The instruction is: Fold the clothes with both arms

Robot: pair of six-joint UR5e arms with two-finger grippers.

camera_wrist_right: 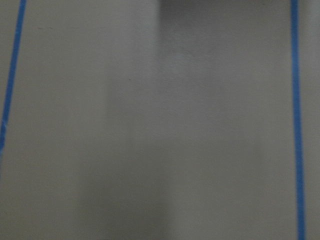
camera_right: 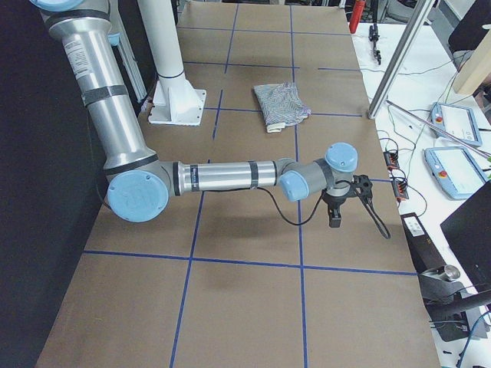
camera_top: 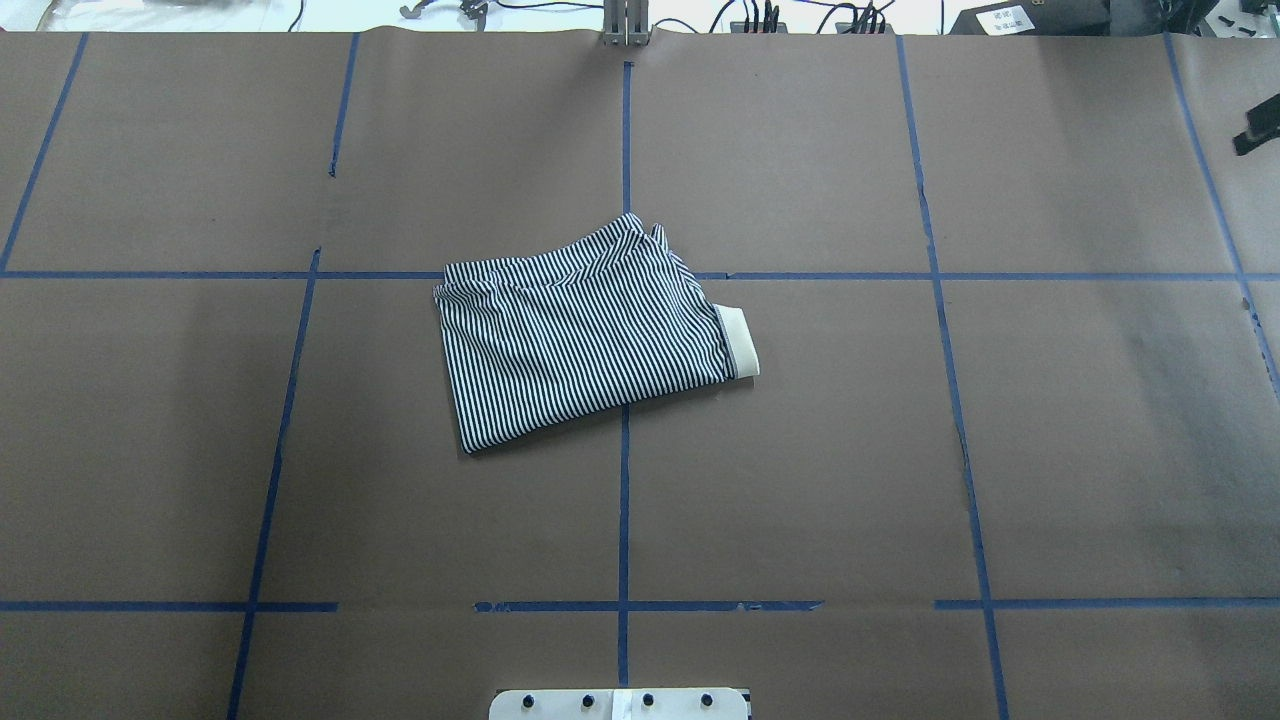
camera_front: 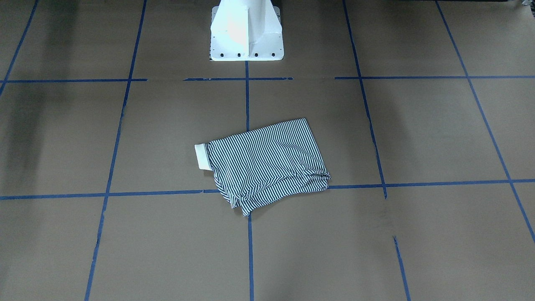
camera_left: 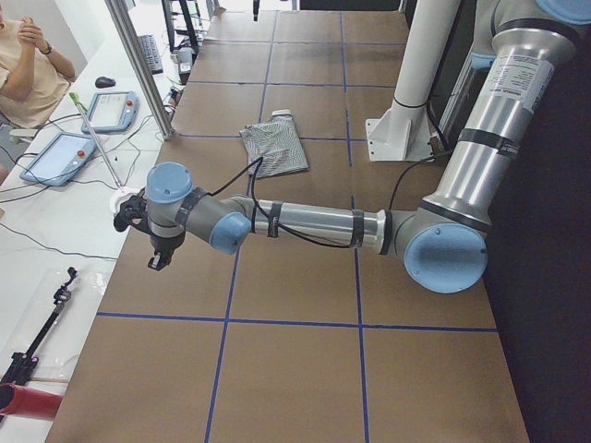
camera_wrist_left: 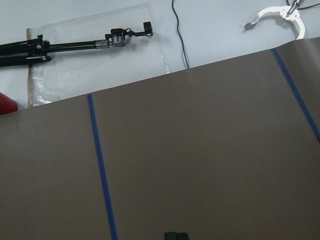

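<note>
The striped polo shirt [camera_front: 267, 163] lies folded into a compact rectangle at the table's middle, a cream band [camera_front: 202, 156] sticking out at one end. It also shows in the overhead view [camera_top: 580, 335] and both side views [camera_left: 275, 148] [camera_right: 282, 103]. Both arms are stretched out low, far from the shirt. My left gripper [camera_left: 159, 260] hangs at the table's left end near the far edge; in the left wrist view its two tips [camera_wrist_left: 176, 236] sit together, empty. My right gripper [camera_right: 335, 220] hangs at the right end; I cannot tell whether it is open or shut.
The white pedestal base [camera_front: 246, 37] stands behind the shirt. Blue tape lines [camera_top: 625, 500] grid the brown table. Beyond the far edge lie a black tripod [camera_wrist_left: 75, 45], cables and teach pendants [camera_left: 65, 157] [camera_right: 453, 123]. An operator [camera_left: 28, 65] sits there.
</note>
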